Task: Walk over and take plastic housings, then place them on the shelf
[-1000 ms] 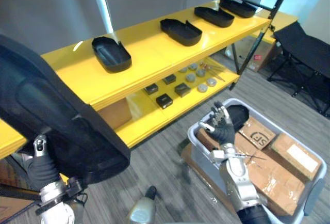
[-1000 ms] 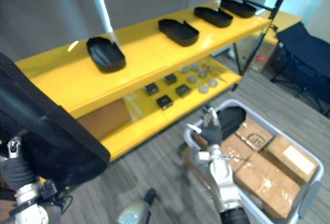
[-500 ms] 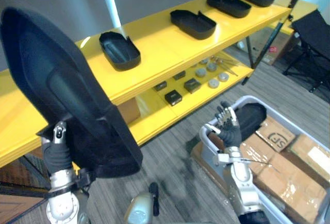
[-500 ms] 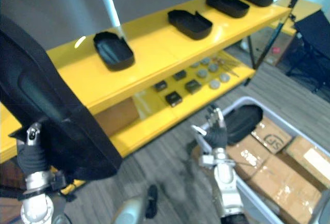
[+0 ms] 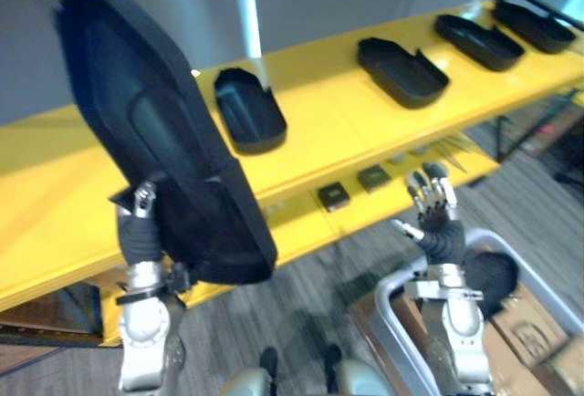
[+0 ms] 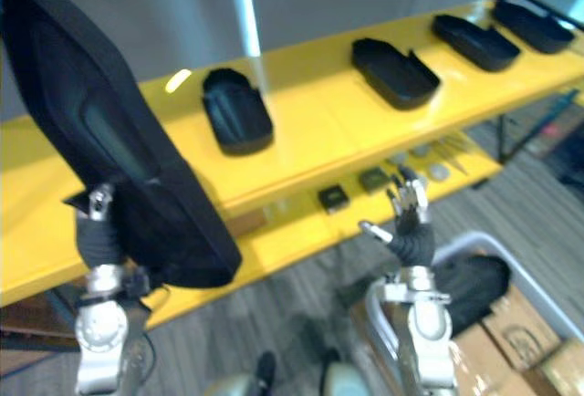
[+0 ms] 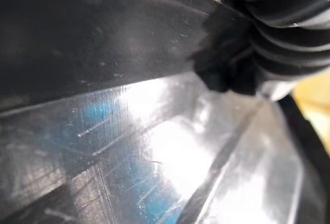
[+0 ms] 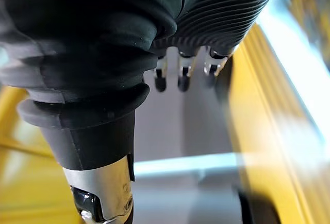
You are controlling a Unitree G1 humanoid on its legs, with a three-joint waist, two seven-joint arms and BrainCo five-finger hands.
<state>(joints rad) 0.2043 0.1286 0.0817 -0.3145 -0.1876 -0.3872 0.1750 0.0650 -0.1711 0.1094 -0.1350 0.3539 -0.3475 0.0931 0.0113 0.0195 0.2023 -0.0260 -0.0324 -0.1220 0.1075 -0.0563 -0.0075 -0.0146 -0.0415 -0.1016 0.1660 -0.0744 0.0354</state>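
Housing point(image 5: 160, 131) of black plastic, large and nearly upright, fills the near left, carried by the left robot hand point(image 5: 139, 227). That hand is closed on it. In the left wrist view the housing's glossy, scratched surface lies right against the dark wrist cover.

At the near right the right robot hand point(image 5: 433, 223) is raised with its fingers point(image 5: 436, 193) straight and spread, holding nothing. Just past it is a grey bin point(image 5: 391, 288) with another black housing point(image 5: 488, 277) and cardboard boxes point(image 6: 497, 346) inside.

Beyond stands the yellow shelf point(image 5: 338, 131). Its lower board carries small black parts point(image 5: 333, 195), and its upper board has four black shelf housings point(image 5: 248, 109) in a row, open side up and well apart.

Against half a second ago, the camera has swung toward the shelf, so the bin now sits in the lower right corner. The carried housing stays upright, the right robot hand stays open, and the four shelf housings lie as before.
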